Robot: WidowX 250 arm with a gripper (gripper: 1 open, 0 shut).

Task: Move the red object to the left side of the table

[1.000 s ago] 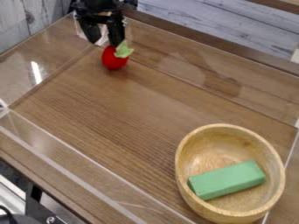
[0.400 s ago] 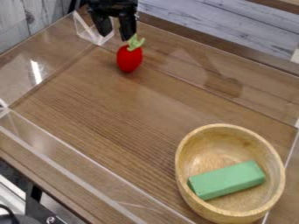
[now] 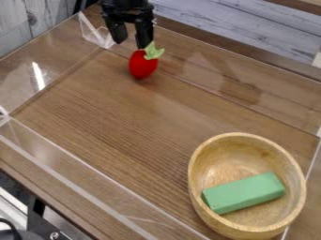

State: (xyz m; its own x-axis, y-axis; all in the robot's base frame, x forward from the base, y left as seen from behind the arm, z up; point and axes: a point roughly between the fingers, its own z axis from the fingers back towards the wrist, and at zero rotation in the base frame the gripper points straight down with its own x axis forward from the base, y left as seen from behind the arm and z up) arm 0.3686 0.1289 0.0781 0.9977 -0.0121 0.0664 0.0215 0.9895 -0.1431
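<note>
My pincer (image 3: 129, 36) hangs spread and empty, pointing down at the far left of the worktop (image 3: 138, 122), with its fingers just above and beside the red object (image 3: 145, 64). That fruit rests on the wood grain just below it, leaf tilted up to the right, far from the wooden bowl (image 3: 221, 161) and green block (image 3: 243, 194) at the near right. I judge this the reach-to-grasp step: next I must centre over the fruit, sink around it and clench before lifting it.
</note>
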